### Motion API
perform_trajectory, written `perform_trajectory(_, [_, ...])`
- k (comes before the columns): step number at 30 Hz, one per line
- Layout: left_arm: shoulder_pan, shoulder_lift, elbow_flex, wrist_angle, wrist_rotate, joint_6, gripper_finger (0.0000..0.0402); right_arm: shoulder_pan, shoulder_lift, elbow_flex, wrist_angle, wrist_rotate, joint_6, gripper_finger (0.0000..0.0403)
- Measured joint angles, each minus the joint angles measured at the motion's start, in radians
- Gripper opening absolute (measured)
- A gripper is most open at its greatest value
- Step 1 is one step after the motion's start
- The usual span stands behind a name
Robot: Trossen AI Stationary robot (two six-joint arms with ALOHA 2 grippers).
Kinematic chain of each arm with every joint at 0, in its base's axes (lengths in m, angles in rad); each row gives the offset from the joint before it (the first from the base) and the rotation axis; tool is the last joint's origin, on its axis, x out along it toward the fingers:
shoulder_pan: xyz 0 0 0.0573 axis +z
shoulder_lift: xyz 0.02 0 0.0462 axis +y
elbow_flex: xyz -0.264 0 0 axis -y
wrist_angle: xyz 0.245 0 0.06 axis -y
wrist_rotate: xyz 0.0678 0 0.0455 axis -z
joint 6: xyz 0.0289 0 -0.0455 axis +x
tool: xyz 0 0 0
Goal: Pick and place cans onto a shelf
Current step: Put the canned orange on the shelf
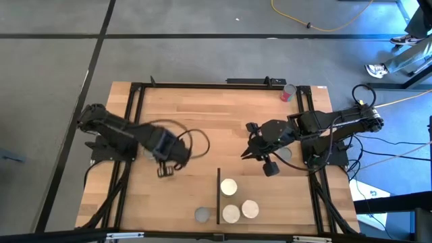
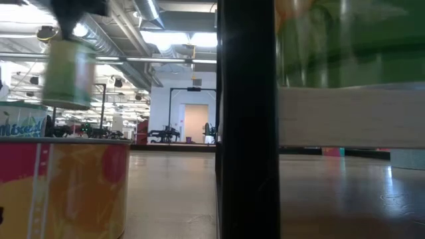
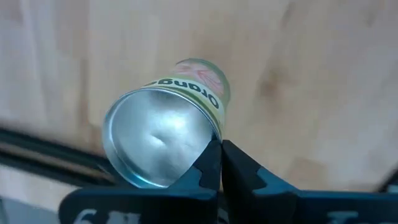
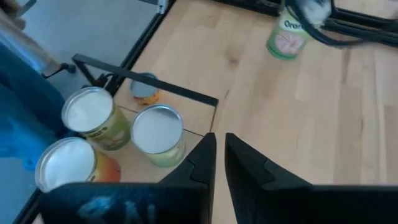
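My left gripper (image 1: 165,160) is shut on a can with green sides and a silver top (image 3: 158,140), held above the table's left half. The can also shows in the right wrist view (image 4: 286,36) and in the low view (image 2: 66,73), clear of the wood. My right gripper (image 4: 220,146) is shut and empty above the middle of the table (image 1: 251,154). Three cans (image 1: 231,202) stand upright on the shelf (image 1: 283,206), right of its black strip (image 1: 219,196). A grey-topped can (image 1: 202,214) stands on the table left of the strip. My left gripper holds the can at one side of its top rim (image 3: 208,134), at the tips of its two fingers. The fingers come from above, pointing down. The can hangs below them, lifted clear of the table and tilted a little.
A red can (image 1: 288,92) stands at the far right, beside the black frame rail (image 1: 304,108). A grey round top (image 1: 285,155) shows under the right arm. Black rails run along the left (image 1: 131,128) and far sides. Bare wood lies between the two arms.
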Motion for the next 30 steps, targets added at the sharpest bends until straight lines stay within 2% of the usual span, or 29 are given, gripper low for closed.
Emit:
perform_trajectory(5, [0.149, 0.000, 0.000, 0.065, -0.069, 0.270, 0.0000, -0.017, 0.000, 0.000, 0.001, 0.045, 0.046, 0.0037])
perform_trajectory(14, [0.319, 0.014, 0.001, 0.321, -0.077, 0.703, 0.0000, -0.065, -0.014, 0.000, 0.008, 0.051, 0.046, 0.0037])
perform_trajectory(17, [0.354, 0.049, 0.003, 0.400, -0.079, 0.789, 0.0000, -0.084, -0.033, 0.000, 0.009, 0.052, 0.047, 0.0037])
perform_trajectory(24, [0.393, 0.198, 0.006, 0.450, -0.026, 0.943, 0.0000, -0.115, -0.095, 0.000, 0.019, 0.052, 0.048, 0.0037])
perform_trajectory(30, [0.388, 0.324, 0.107, 0.458, 0.035, 1.041, 0.0000, -0.121, -0.127, 0.000, 0.021, 0.073, 0.047, 0.0037])
